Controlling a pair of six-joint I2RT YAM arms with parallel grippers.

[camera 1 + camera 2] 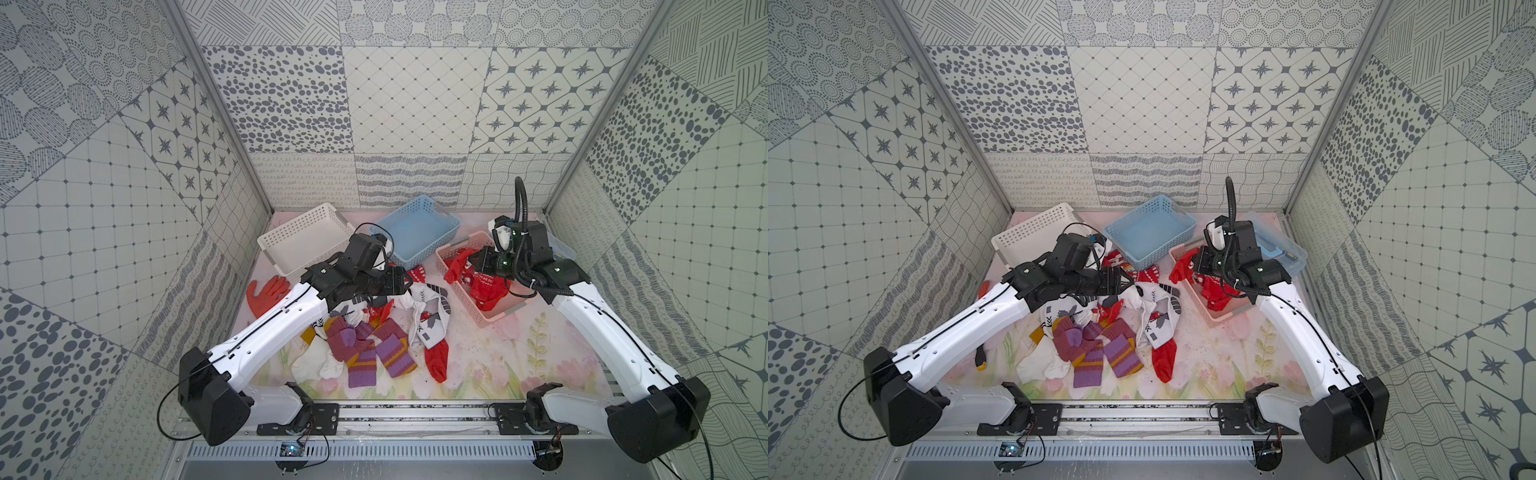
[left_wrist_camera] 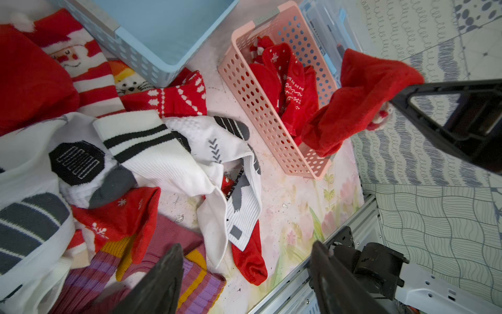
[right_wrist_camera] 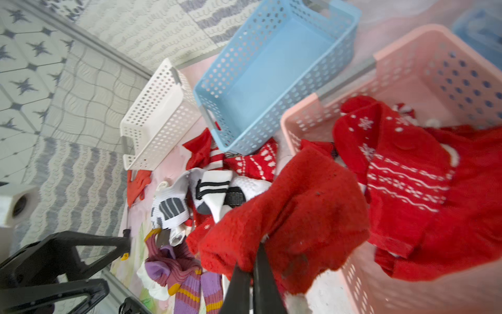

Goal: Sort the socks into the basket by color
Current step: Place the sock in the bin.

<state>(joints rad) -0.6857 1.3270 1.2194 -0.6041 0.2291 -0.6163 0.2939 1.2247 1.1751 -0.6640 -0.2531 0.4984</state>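
Socks (image 1: 361,353) are looking limp and light: I'm pinching a fold of red sock (image 3: 293,206) in my right gripper (image 3: 254,261), left gripper (image 2: 245,244) gaping empty.

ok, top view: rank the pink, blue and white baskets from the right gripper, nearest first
1. pink basket: right side, just under the right gripper, which holds a red sock.
2. blue basket: back centre.
3. white basket: back left, farthest.
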